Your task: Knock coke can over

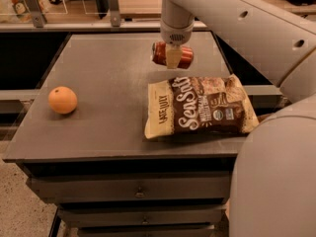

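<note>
A chip bag (pixel 200 105) lies flat on the table (pixel 103 132), and an orange (pixel 62 99) sits well off to the bag's left. Just behind the bag is the coke can (pixel 159 54) — it is on its side, and the gripper (pixel 172 59) is letting it go, one pale finger (pixel 173 56) across its front.

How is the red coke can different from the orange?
The coke can is red and tube-shaped, while the orange is orange and round. The coke can is turned on its side and being let go by the pincer toward the back of the table. The orange sits free near the left edge with nothing touching it. Both are small and look about the same size.
</note>
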Robot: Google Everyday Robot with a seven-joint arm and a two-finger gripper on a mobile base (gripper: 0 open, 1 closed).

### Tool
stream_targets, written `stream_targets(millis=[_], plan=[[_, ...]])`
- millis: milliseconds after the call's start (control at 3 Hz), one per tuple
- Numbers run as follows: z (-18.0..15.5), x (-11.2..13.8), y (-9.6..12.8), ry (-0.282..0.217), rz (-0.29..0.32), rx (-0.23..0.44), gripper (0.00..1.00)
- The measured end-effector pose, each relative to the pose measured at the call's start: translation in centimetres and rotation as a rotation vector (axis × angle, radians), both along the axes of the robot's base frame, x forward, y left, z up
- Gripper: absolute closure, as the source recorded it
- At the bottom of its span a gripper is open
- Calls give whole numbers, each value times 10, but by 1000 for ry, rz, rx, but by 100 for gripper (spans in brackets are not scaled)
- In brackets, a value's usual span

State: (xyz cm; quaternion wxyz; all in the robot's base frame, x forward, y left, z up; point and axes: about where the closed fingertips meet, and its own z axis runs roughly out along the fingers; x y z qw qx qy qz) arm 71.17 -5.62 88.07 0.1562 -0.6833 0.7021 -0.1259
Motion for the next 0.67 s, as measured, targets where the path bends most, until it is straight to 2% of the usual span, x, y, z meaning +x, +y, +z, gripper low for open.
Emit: stream_targets(millis=[333,667], plan=[[-16,-11,-3,40,16,-36,15],[-27,-17,-7,75,23,-49,0]])
